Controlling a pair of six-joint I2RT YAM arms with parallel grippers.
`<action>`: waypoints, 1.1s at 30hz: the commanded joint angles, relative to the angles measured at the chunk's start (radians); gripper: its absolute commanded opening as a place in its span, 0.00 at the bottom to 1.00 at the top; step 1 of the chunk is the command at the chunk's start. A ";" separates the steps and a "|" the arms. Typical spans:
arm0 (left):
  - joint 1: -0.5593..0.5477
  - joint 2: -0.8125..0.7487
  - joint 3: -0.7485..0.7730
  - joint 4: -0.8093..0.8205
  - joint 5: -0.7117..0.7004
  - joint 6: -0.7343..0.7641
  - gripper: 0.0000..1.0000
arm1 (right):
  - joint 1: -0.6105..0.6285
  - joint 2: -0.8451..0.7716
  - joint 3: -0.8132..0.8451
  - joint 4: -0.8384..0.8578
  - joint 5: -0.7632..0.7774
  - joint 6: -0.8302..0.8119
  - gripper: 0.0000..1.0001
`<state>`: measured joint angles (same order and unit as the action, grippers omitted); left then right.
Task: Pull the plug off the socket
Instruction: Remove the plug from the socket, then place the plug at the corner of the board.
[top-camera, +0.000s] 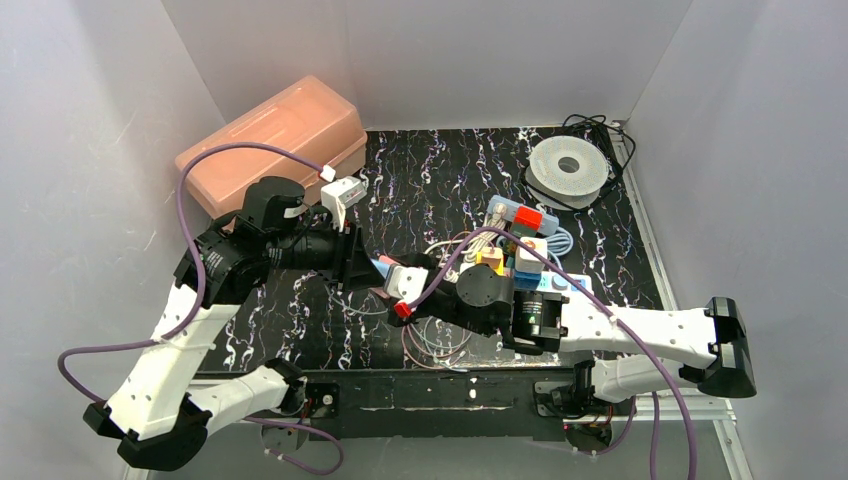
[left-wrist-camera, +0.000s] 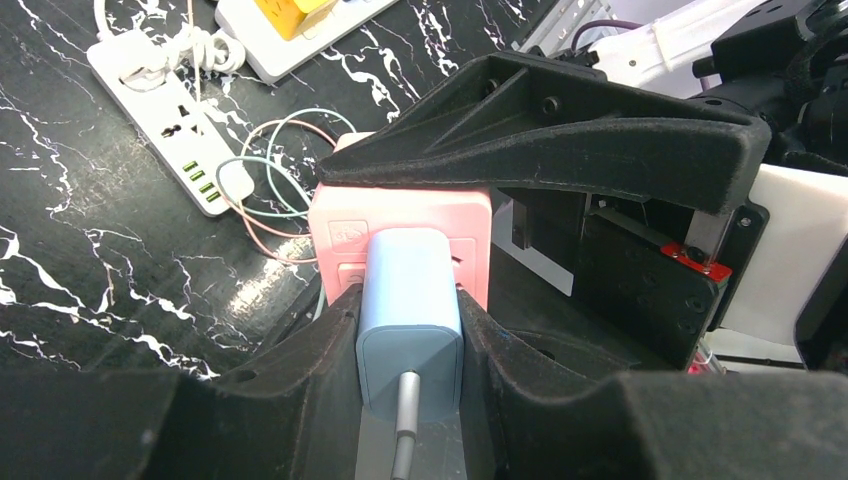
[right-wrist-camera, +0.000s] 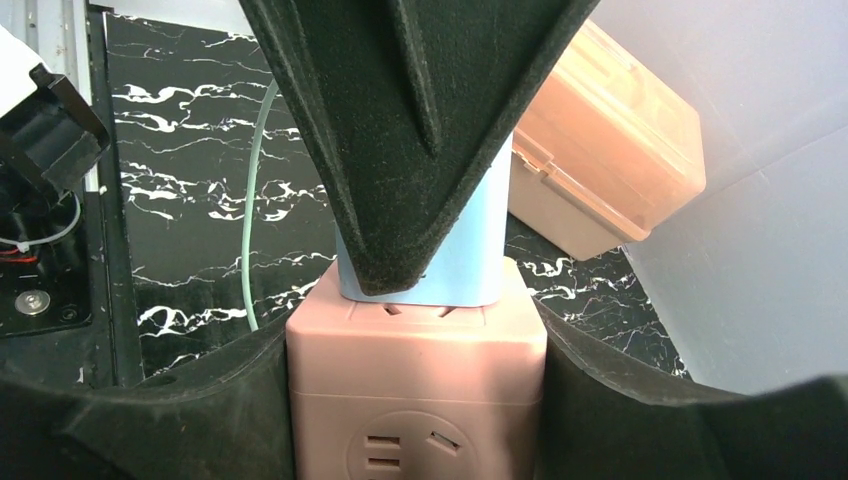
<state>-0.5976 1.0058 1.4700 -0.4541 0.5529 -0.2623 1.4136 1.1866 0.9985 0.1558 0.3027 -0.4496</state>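
A light blue plug (left-wrist-camera: 410, 320) with a grey cable is seated in one face of a pink cube socket (right-wrist-camera: 415, 370). My left gripper (left-wrist-camera: 410, 300) is shut on the plug, with a black finger pressed against each side. My right gripper (right-wrist-camera: 415, 340) is shut on the socket, its fingers against both side walls. In the right wrist view one left finger (right-wrist-camera: 410, 120) covers most of the plug (right-wrist-camera: 480, 260). From above, the two grippers (top-camera: 350, 258) (top-camera: 430, 290) meet at the table's middle, with the plug (top-camera: 382, 266) between them.
A salmon plastic box (top-camera: 275, 140) stands at the back left. A white power strip (top-camera: 520, 250) carrying several coloured plugs lies right of centre, with a spool (top-camera: 567, 170) behind it. Thin looped cables (left-wrist-camera: 270, 180) and a second strip (left-wrist-camera: 150, 90) lie near the socket.
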 joint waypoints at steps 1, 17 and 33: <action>-0.002 -0.027 0.044 0.004 0.068 0.021 0.00 | -0.009 0.002 0.027 -0.023 -0.008 -0.009 0.01; -0.001 -0.022 0.204 -0.137 -0.013 0.168 0.00 | -0.053 -0.098 -0.121 -0.122 0.041 0.034 0.01; -0.001 -0.010 0.295 -0.249 -0.253 0.326 0.00 | -0.054 -0.183 -0.141 -0.199 0.152 0.060 0.01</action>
<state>-0.6014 0.9764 1.6936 -0.6304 0.4416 -0.0574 1.3590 1.0863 0.8669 -0.0807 0.3714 -0.4171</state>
